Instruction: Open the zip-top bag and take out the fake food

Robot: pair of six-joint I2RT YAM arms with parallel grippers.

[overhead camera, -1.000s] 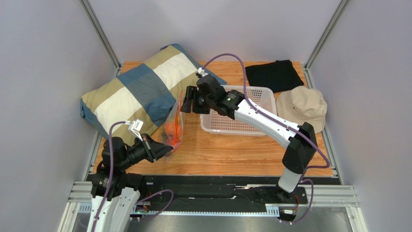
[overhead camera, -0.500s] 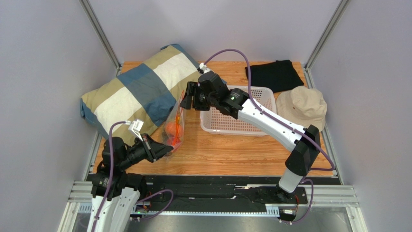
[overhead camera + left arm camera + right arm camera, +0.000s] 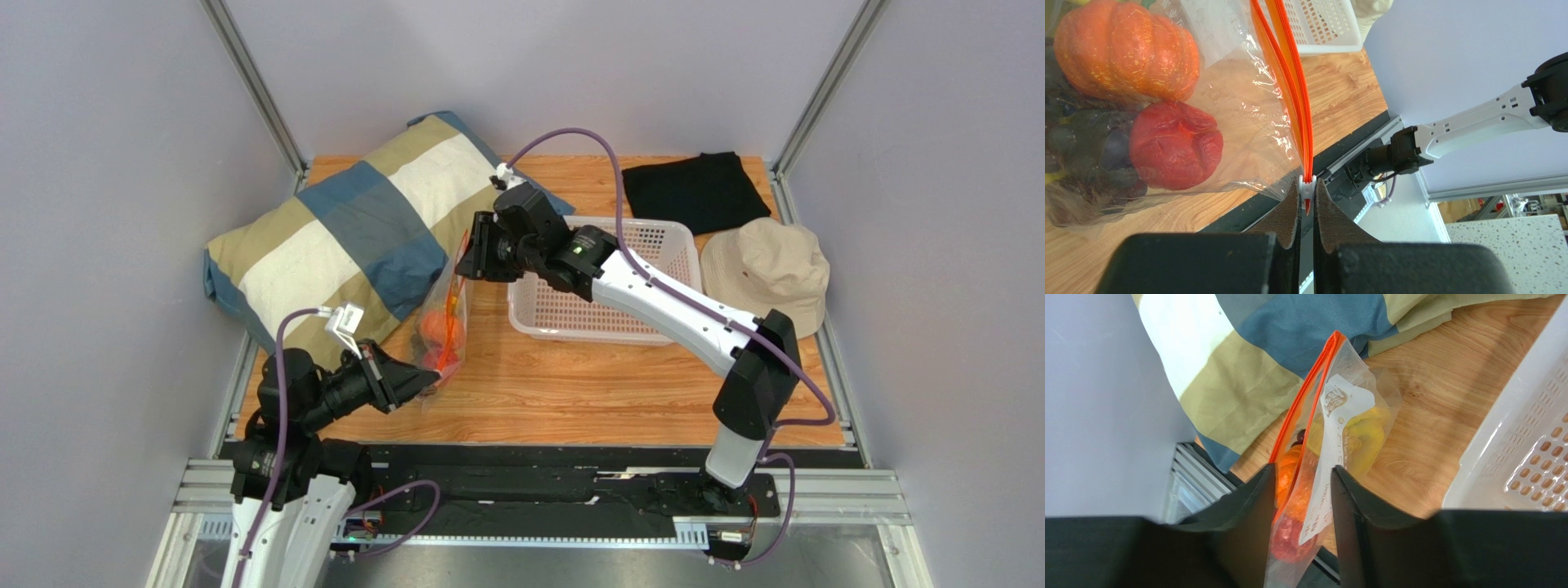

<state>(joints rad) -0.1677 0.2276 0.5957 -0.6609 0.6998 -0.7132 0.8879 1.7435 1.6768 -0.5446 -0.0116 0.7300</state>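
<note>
The zip-top bag point(image 3: 442, 325) stands on edge on the wooden table between pillow and basket, orange-red strip point(image 3: 1284, 67) uppermost. Inside are an orange round fruit point(image 3: 1125, 52), a red fruit point(image 3: 1174, 144), dark grapes point(image 3: 1082, 147) and a yellow banana bunch point(image 3: 1364, 438). My left gripper point(image 3: 1308, 195) is shut on the white zipper slider point(image 3: 1308, 184) at the bag's near end. My right gripper point(image 3: 1301, 471) is open over the bag's far end point(image 3: 1339, 410), its fingers apart on either side of the strip point(image 3: 1306, 395) and white label.
A checked pillow point(image 3: 356, 233) lies at the back left, touching the bag. A white perforated basket point(image 3: 601, 333) sits right of the bag. A black cloth point(image 3: 693, 190) and a beige hat point(image 3: 767, 270) lie at the back right.
My right gripper rose a little, then came back down over the bag's far end. The bag's top edge has hardly moved. My left gripper has not moved.
</note>
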